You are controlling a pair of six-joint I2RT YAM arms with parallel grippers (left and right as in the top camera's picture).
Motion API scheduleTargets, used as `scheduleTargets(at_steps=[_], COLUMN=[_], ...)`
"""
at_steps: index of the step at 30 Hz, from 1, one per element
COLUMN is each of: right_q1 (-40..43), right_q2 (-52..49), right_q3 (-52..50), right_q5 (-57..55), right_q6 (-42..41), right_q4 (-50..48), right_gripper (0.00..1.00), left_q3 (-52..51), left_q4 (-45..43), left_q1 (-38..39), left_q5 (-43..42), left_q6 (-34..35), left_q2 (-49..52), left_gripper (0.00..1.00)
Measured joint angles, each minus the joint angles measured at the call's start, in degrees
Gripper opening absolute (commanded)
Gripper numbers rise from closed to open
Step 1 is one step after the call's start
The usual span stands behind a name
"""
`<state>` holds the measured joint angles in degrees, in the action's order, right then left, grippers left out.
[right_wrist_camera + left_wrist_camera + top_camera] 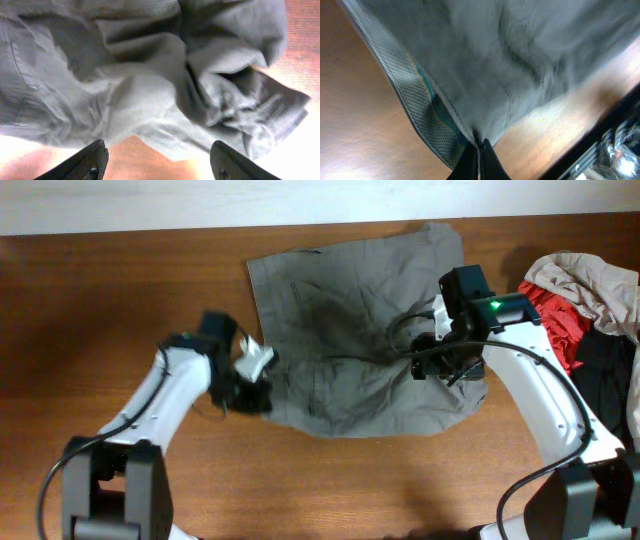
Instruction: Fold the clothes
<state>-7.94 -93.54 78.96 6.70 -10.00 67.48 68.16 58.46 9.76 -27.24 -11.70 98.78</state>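
Your wrinkled grey-olive cotton shorts lie spread mid-table. Your left gripper pinches their woven-textured edge tight; your right gripper hovers above the cloth, fingers wide, holding nothing.

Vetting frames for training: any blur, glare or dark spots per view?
Overhead: sharp except for the motion-blurred left gripper, and evenly lit, with one dark patch in the middle of the shorts. Left wrist: soft and blurred except for the held cloth near the fingertips, worst at the lower right. Right wrist: the table is blown out along the bottom corners, but the fabric folds stay readable.
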Motion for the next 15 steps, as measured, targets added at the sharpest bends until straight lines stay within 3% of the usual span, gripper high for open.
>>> scheduleTargets(at_steps=[7, 15], right_q1=[3.6, 1.7], right_q2=[0.3, 0.3], right_q3=[0.0, -0.4], right_q5=[1.5, 5.2], right_q6=[-0.6, -0.2], right_q4=[4.8, 7.0], right_gripper=[0.71, 0.74], left_q3=[18.5, 20.7], left_q4=[1.4, 0.3], left_q1=[-4.8, -5.7], left_q5=[4.1, 9.8], left_q6=[2.3, 4.4], left_q2=[-4.3, -5.4], left_gripper=[0.01, 0.01])
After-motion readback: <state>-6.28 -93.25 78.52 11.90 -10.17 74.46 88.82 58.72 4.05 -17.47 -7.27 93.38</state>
